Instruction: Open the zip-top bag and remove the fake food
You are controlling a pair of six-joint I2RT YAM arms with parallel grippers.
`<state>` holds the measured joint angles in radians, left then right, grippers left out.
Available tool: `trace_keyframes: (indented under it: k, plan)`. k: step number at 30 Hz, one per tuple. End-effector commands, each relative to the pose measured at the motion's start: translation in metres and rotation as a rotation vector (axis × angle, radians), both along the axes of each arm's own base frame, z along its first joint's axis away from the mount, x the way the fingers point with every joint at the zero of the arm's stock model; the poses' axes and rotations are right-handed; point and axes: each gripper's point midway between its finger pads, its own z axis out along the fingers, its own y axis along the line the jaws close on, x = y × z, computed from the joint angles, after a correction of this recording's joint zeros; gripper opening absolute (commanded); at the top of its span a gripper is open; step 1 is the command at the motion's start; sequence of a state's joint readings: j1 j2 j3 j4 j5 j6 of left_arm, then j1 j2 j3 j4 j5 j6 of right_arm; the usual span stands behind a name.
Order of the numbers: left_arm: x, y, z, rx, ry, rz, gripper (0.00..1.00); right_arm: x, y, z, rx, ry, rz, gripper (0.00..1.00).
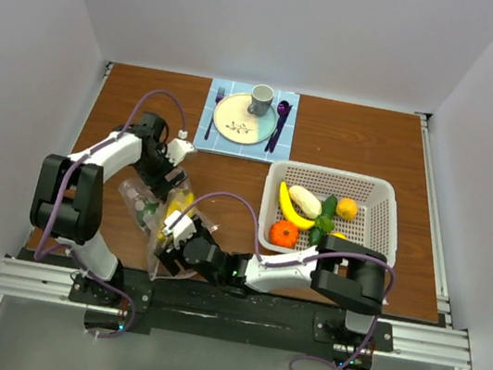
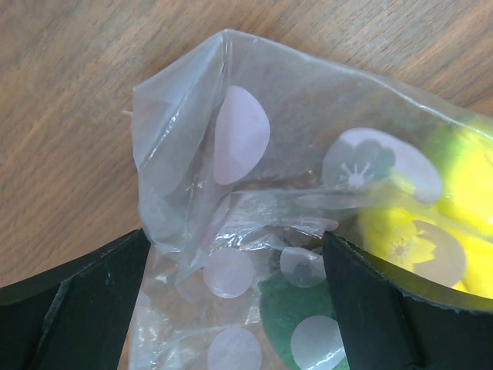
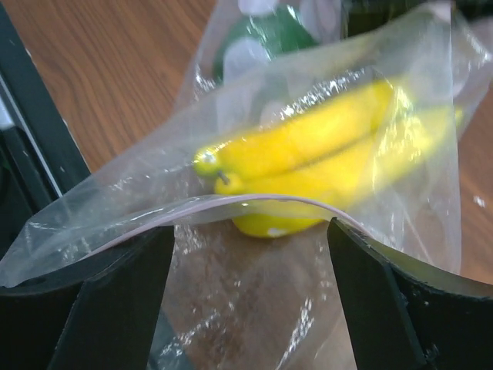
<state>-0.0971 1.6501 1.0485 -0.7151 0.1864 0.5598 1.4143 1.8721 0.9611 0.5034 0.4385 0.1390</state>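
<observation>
Two grippers bracket the zip-top bag [image 1: 142, 204] in the overhead view. The left gripper [image 1: 170, 182] is at its far end and the right gripper [image 1: 175, 236] at its near end, so the bag's long axis runs roughly from one to the other on the left half of the table [image 1: 376, 140]. Fake food [image 1: 178, 201] shows yellow through the plastic. More fruit lies in the white basket [image 1: 377, 192], well apart to the right (its origin cannot be read here).

At the left wrist, the black fingers [image 2: 77, 308] stand spread, with a dotted corner of the bag rising between them. They are not pinching it. A green piece [image 2: 281, 312] and a yellow one [image 2: 462, 200] sit just behind the film.

At the right wrist, the jaws are likewise wide apart. The pink zipper strip [image 3: 231, 202] arches across the gap between them, and the bananas [image 3: 308, 139] lie just beyond it inside the bag. The mouth thus faces the right arm, which looks better placed to take the strip or reach in, while the left could pin the closed end.
</observation>
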Motion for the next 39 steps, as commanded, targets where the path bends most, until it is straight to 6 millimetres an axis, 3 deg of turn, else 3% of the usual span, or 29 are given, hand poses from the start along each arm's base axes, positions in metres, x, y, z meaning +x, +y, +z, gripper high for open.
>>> trace_keyframes:
  k: [1, 13, 20, 27, 29, 32, 34, 36, 39]
  plan:
    - [-0.003, -0.007, -0.003, -0.009, 0.01, -0.003, 1.0, 0.011, 0.026, 0.026, 0.079, -0.044, 0.025, 0.86]
    - [-0.03, -0.036, -0.015, -0.076, 0.095, -0.032, 1.0, 0.005, 0.062, 0.018, 0.093, 0.001, 0.085, 0.8]
    - [-0.037, -0.033, -0.024, -0.065, 0.111, -0.029, 1.0, 0.0, 0.07, 0.037, 0.131, 0.021, 0.126, 0.59]
    - [-0.015, -0.009, -0.025, 0.051, 0.04, 0.034, 1.0, -0.01, 0.057, 0.031, 0.123, 0.066, 0.144, 0.38]
    - [-0.003, -0.002, -0.023, 0.063, 0.014, 0.058, 1.0, -0.011, 0.052, 0.038, 0.135, 0.066, 0.141, 0.29]
    - [0.017, 0.019, -0.019, 0.071, -0.016, 0.118, 0.99, -0.013, 0.038, 0.043, 0.139, 0.071, 0.134, 0.2]
    - [0.033, 0.037, -0.013, 0.076, -0.042, 0.164, 0.98, -0.015, 0.028, 0.039, 0.127, 0.081, 0.128, 0.19]
    - [0.041, 0.054, -0.016, 0.077, -0.037, 0.205, 0.92, -0.017, 0.017, 0.04, 0.12, 0.087, 0.128, 0.18]
    - [0.054, 0.064, -0.013, 0.067, -0.051, 0.222, 0.69, -0.022, 0.006, 0.035, 0.084, 0.1, 0.146, 0.17]
